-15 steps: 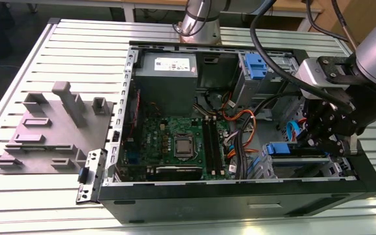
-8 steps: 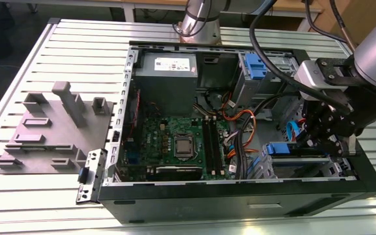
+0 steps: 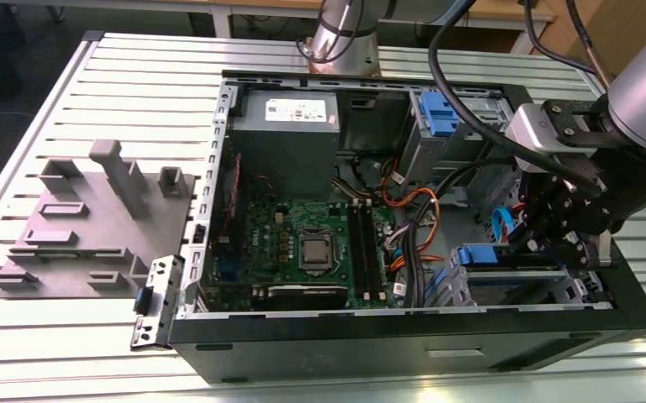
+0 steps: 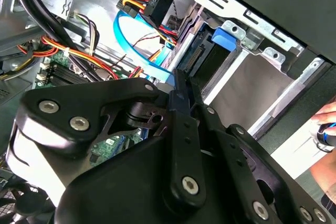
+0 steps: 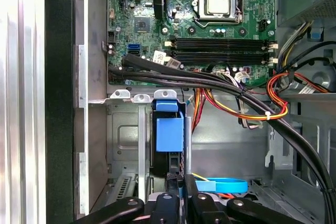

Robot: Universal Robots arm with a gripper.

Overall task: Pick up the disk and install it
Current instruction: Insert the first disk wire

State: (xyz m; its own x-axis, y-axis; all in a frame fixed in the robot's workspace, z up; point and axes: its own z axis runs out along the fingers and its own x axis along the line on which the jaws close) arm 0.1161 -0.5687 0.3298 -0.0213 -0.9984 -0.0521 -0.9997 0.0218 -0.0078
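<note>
The disk point(image 5: 169, 153) stands on edge in the lower drive bay of the open computer case point(image 3: 412, 340), its blue rail and tab point(image 5: 170, 129) facing up. In the exterior view its blue rail point(image 3: 491, 254) lies at the case's front right corner. My gripper point(image 5: 180, 184) is right behind the disk's connector end point(image 4: 197, 59). Its black fingers point(image 4: 178, 95) are nearly closed with a narrow gap between them, and their tips are at that end. I cannot tell whether they touch it.
Thick black cables point(image 5: 210, 80) and orange-red wire bundles point(image 5: 273, 103) cross above the bay. A blue flat cable point(image 4: 126, 30) loops beside the gripper. The motherboard point(image 3: 300, 243), power supply point(image 3: 289, 126) and a grey fixture plate point(image 3: 87, 227) lie toward the exterior view's left. A person's hand point(image 4: 325, 124) is beyond the case.
</note>
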